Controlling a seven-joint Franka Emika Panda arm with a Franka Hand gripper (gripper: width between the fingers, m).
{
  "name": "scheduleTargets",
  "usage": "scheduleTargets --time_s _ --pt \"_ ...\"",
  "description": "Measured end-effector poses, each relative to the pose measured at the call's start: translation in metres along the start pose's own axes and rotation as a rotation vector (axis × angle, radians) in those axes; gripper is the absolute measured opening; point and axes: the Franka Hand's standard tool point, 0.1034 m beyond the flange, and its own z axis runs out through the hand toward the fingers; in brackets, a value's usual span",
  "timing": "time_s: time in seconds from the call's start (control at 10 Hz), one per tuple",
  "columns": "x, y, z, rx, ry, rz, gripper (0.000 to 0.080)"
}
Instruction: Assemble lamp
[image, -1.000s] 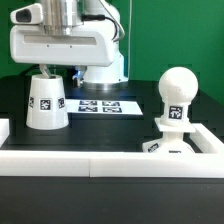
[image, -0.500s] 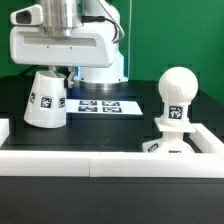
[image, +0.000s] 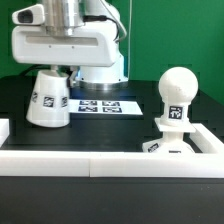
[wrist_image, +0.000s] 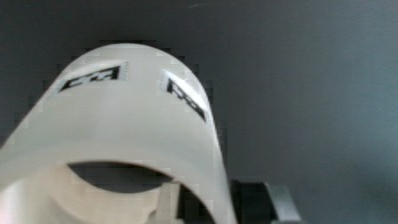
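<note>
The gripper (image: 55, 72) is gripping the shade (image: 48, 98) by its narrow top, and the shade is hanging tilted above the dark surface (image: 110, 130) at the exterior view's left. The bulb (image: 176, 92) is standing upright on the base (image: 166, 146) at the exterior view's right, well apart. The marker board (image: 108, 105) is lying between them.

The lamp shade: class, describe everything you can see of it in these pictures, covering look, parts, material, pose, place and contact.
The lamp shade is a white, tapered cup that looks like smooth plastic, with black-and-white square tags on its side. It is tilted, narrow end up under the hand, wide end down over the black table on the exterior view's left. The wrist view shows its hollow open mouth and two tags. The hand seems to grip its top; one finger shows inside it and one outside. Whether its rim touches the table is unclear.
</note>
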Motion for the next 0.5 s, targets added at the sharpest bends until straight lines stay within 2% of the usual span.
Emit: scheduleTargets --time_s 0.1,0.2,0.5 --pt "-0.003 -0.017 -0.017 0.059 -0.007 0.029 0.0044" --pt "0.000 -0.030 -0.026 0.067 0.005 0.064 0.0044" --pt "0.014 -0.086 -0.056 0.095 0.034 0.105 0.0044"
